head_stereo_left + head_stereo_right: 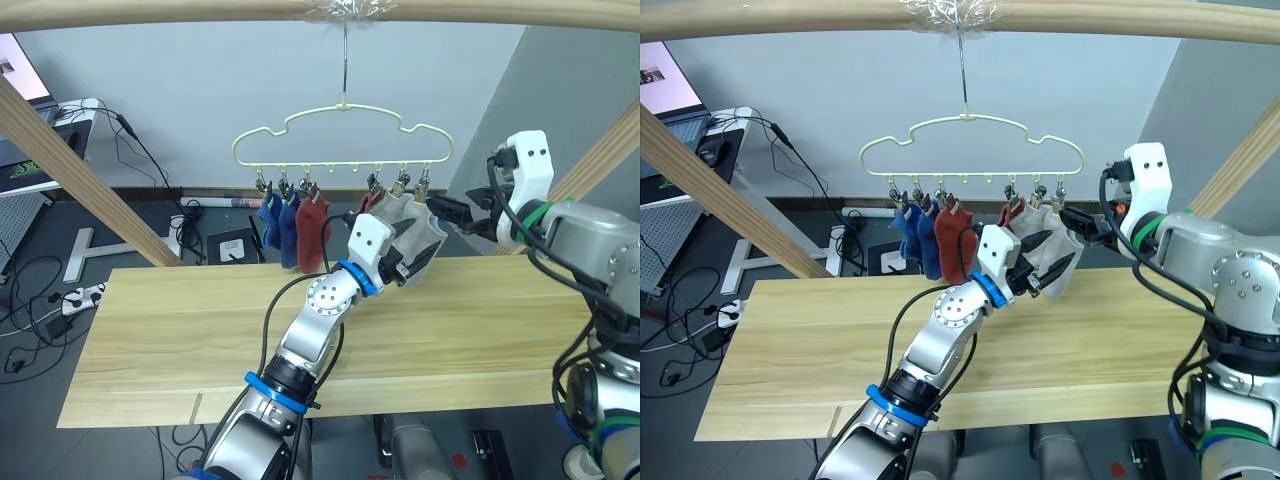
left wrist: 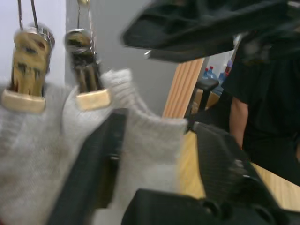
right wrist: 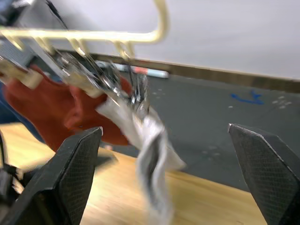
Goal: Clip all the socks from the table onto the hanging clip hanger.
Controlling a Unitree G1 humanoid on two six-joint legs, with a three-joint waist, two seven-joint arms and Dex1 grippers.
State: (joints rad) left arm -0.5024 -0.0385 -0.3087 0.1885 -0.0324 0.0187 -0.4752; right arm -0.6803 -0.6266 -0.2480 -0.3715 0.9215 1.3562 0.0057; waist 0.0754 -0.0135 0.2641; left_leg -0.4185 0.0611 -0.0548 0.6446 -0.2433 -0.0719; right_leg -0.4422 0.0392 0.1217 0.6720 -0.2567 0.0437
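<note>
Table [image 1: 180,340], pale wood planks, spans the scene near the robot; top bare, no socks lying on it. Above and behind its far edge a wooden pole frame [image 1: 90,170] carries the clip hanger [image 1: 343,140], yellow-green wire w/ wavy outline, hook up on the top pole, row of metal clips along its lower bar.

Socks hang from the clips, all at the far side over the table edge: two blue socks [image 1: 277,222] at left, touching each other; a rust red sock [image 1: 313,228] just right of them; second red sock [image 1: 371,203] further right, mostly hidden behind the left arm; two light grey socks [image 1: 418,228] at right end. Left wrist view shows both grey ones each under its own clip [image 2: 89,70], side by side, touching.

Left gripper [image 1: 408,262] raised to the grey socks, fingers apart w/ the edge of one grey sock between them; one finger [image 2: 101,161] lies against the knit, the other stands off it.

Right gripper [image 1: 447,213] just right of the hanger's right end, near the last clip, jaws wide apart, nothing in them; grey sock [image 3: 152,159] dangles between its fingers w/o contact.

Floor behind: cables, a power strip [image 1: 80,296].
</note>
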